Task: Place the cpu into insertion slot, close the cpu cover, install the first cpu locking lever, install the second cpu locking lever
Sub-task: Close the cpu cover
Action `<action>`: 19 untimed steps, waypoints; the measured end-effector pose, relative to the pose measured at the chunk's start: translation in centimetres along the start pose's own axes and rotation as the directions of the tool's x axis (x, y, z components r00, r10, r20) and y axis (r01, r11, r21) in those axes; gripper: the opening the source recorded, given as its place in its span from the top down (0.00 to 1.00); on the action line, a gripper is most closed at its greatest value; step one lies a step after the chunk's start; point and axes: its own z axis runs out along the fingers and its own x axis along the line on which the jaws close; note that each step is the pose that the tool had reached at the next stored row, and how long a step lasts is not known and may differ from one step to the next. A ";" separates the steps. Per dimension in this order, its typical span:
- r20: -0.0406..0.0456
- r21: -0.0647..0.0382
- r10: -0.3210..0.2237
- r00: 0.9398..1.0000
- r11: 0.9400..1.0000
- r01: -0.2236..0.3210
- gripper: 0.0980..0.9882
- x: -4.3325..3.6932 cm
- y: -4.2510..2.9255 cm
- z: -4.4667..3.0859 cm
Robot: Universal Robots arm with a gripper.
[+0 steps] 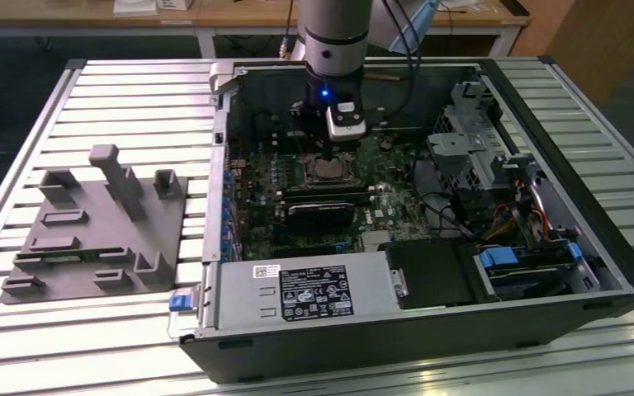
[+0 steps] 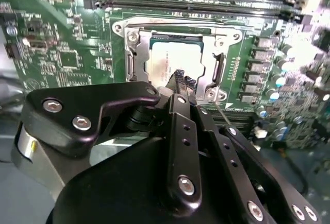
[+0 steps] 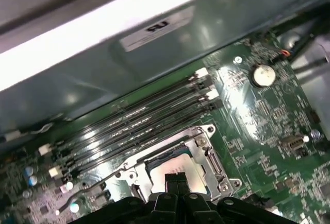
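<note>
A slatted metal table [image 1: 130, 91] carries an open computer case [image 1: 405, 338], and a grey moulded fixture [image 1: 86, 239] sits on the slats toward the exterior view's left, well apart from the work. The arm [image 1: 333, 33] comes straight down into the case, over the green circuit board [image 2: 67, 38]. Long black memory slots [image 3: 139, 121] run in a row just beside the insertion slot [image 1: 327, 171].

The cpu [image 2: 167, 59] lies inside that slot, its pale silvery top facing up and level with the board. The cpu cover [image 2: 135, 54] frames it, with its side bars flanking the chip and the chip showing through the square window. Whether the cover is pressed fully down cannot be told. A thin wire lever [image 3: 85, 195] sticks out past one corner of the socket.

The gripper [image 2: 180, 78] hangs directly over the cpu, near the edge of the chip closest to the arm. Its two black fingers [image 3: 169, 178] are pressed together and pinch nothing. In both wrist views the tips overlap the chip's top. Whether they touch it or hover just above cannot be told.
</note>
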 end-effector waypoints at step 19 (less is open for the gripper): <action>-0.013 -0.005 -0.322 0.947 0.947 0.322 0.99 -0.02 0.01 0.10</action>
